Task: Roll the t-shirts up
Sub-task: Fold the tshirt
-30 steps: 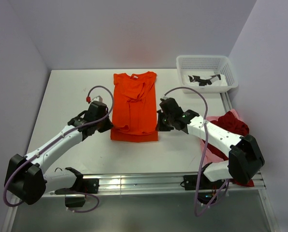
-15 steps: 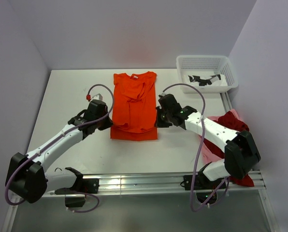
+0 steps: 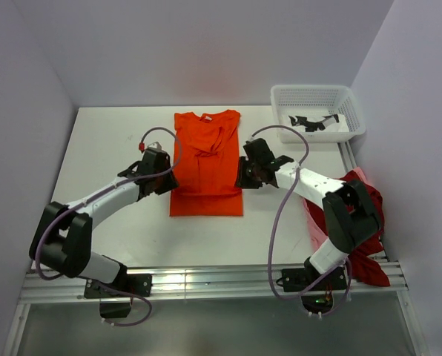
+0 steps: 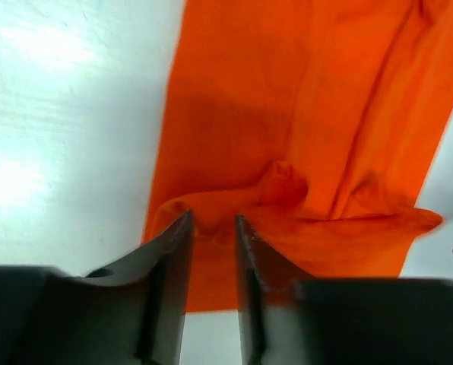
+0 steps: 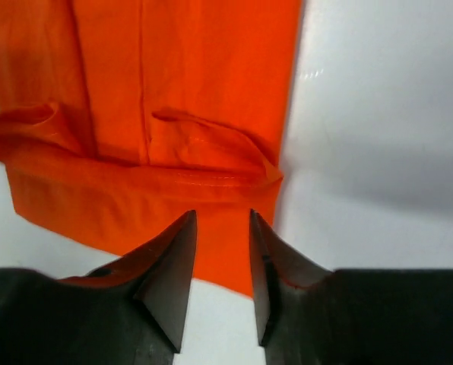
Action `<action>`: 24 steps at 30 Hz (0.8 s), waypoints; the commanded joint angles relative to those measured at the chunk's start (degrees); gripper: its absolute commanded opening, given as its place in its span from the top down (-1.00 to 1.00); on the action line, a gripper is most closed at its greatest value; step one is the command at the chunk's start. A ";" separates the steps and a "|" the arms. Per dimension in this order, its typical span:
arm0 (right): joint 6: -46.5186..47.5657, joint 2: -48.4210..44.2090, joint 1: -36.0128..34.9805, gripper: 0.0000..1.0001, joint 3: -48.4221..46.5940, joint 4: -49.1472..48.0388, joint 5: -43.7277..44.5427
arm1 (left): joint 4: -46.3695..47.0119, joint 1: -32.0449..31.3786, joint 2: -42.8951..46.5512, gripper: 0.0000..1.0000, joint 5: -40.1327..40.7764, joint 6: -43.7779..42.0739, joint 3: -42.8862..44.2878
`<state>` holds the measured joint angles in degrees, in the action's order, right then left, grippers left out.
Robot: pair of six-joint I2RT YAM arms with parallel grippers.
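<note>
Both arms have swung inward and up the table since the earlier frame, elbows drawn in, and both pairs of jaws, then closed, now stand slightly parted. Left gripper (image 3: 165,179) sits at the 9 o'clock edge of the orange t-shirt (image 3: 206,159), right gripper (image 3: 241,176) at its 3 o'clock edge, each just above the turned-up hem. Left wrist view: left gripper (image 4: 211,220) has its jaws narrowly apart over the hem fold of the orange t-shirt (image 4: 302,114), with no cloth pinched between them. Right wrist view: right gripper (image 5: 221,217) likewise stands narrowly apart, nothing clamped, tips just short of the fold in the orange t-shirt (image 5: 181,68). Orange t-shirt lies flat, collar toward 12 o'clock, sides folded in to a long strip, bottom edge doubled back once, at the centre of the white table (image 3: 110,148). White mesh basket (image 3: 354,111) stands at 1 o'clock, well apart from the shirt, holding black-and-white items. Dark red t-shirt (image 3: 358,189) and pale pink t-shirt (image 3: 315,225) lie heaped at 4 o'clock, partly under the right arm and spilling over the table edge. Nothing lies between either gripper and the shirt.
</note>
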<state>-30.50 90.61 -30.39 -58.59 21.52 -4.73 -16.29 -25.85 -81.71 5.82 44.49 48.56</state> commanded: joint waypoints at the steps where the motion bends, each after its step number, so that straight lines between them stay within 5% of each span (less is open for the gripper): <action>1: -3.59 2.38 3.74 0.14 -1.80 -7.26 -3.42 | 3.81 4.39 -3.88 0.05 -4.58 1.47 3.73; 6: -5.27 -2.35 5.43 -0.22 1.45 -13.25 -1.78 | 3.20 9.94 -3.21 -0.13 -8.20 2.18 4.88; 24: -8.08 -11.95 5.17 -0.20 26.94 -27.14 -12.93 | 9.79 9.94 9.02 -0.13 -18.39 1.12 -17.17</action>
<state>-36.60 80.99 -24.88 -32.56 0.60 -14.90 -9.65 -15.73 -74.76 -9.50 45.74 32.80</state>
